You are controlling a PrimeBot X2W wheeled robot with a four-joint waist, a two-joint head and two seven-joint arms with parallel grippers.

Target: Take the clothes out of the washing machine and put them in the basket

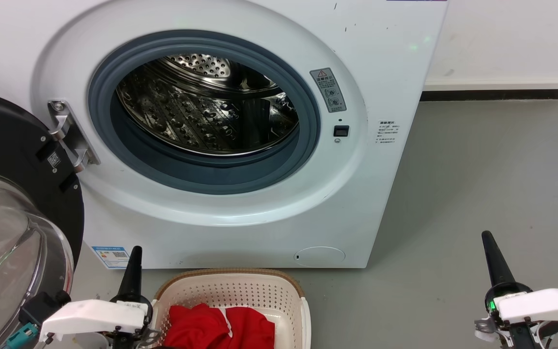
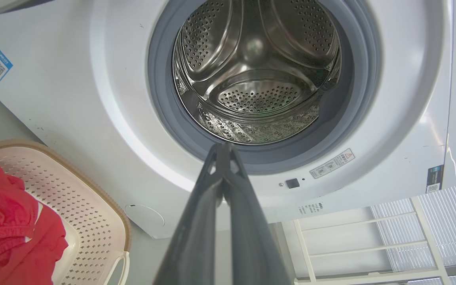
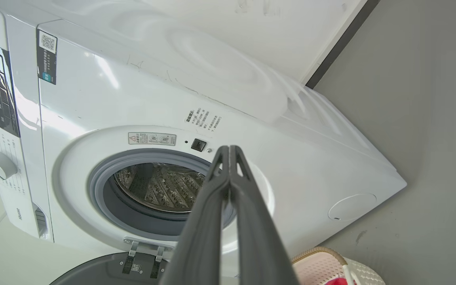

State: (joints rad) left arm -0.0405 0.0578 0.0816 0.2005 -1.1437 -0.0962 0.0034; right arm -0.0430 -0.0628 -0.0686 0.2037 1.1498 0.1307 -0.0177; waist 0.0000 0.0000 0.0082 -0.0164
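The white washing machine point(image 1: 259, 203) stands with its black-framed glass door point(image 1: 12, 232) swung open to the left; its steel drum point(image 1: 206, 104) looks bare inside, as it does in the left wrist view point(image 2: 255, 75). Red clothes point(image 1: 221, 327) lie in the cream basket point(image 1: 240, 286) on the floor in front of the machine; the left wrist view shows the clothes point(image 2: 10, 229) in the basket point(image 2: 89, 213) too. My left gripper point(image 1: 135, 252) is shut, just left of the basket. My right gripper point(image 1: 487, 236) is shut over the floor, far right of the basket.
Grey floor point(image 1: 477, 184) stretches to the right of the machine up to a white wall with a dark skirting strip point(image 1: 492, 94). The open door takes up the left side. A white shelf frame point(image 2: 370, 237) appears in the left wrist view.
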